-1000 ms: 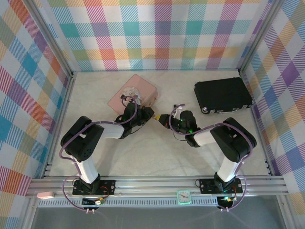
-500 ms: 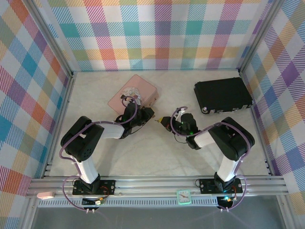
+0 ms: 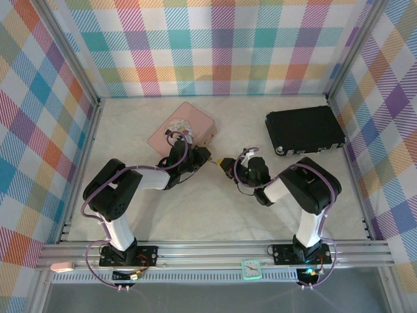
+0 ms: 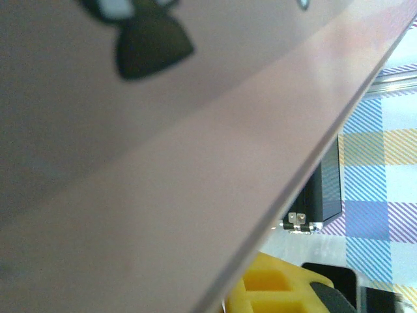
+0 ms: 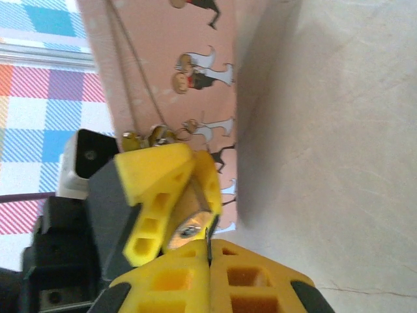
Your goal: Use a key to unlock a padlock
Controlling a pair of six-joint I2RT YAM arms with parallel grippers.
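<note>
In the right wrist view the brass padlock [image 5: 189,225] sits between the yellow fingers of my left gripper [image 5: 177,212], which is shut on it, its keyhole face turned toward me. My right gripper [image 5: 208,264] is shut on the key [image 5: 208,242], a thin dark blade sticking out between its fingertips. The blade's tip sits right at the padlock's face. Whether it is inside the keyhole I cannot tell. From above, the left gripper [image 3: 207,157] and the right gripper [image 3: 225,164] meet tip to tip in front of the pink tin [image 3: 182,127].
The pink tin [image 4: 163,163] with cartoon figures lies close against the left wrist camera, blurred. A black case [image 3: 304,129] lies at the back right of the table. Checked walls enclose the white table on three sides.
The right arm's wrist and forearm have shifted slightly left, toward the left gripper. The left arm has stayed put and both grips are unchanged.
</note>
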